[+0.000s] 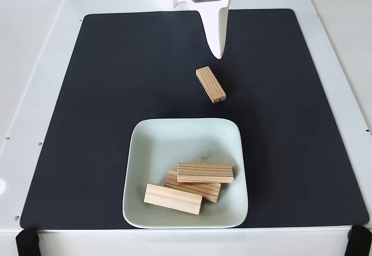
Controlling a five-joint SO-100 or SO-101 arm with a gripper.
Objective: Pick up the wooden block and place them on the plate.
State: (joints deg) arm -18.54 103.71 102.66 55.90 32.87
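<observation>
While 3 wooden blocks [192, 184] lay stacked on the mint-green plate [152, 145], 1 block [210, 84] remained on the black mat [116, 93]; the fingers [218, 50] hovered just above it, closed.

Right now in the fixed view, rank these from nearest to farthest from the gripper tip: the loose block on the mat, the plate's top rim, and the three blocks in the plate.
From the gripper:
1. Loose wooden block, on the black mat just below the tip.
2. Plate top rim, farther down.
3. Top stacked block, right in the plate.
4. Block beneath it.
5. Front block, lower left.
</observation>
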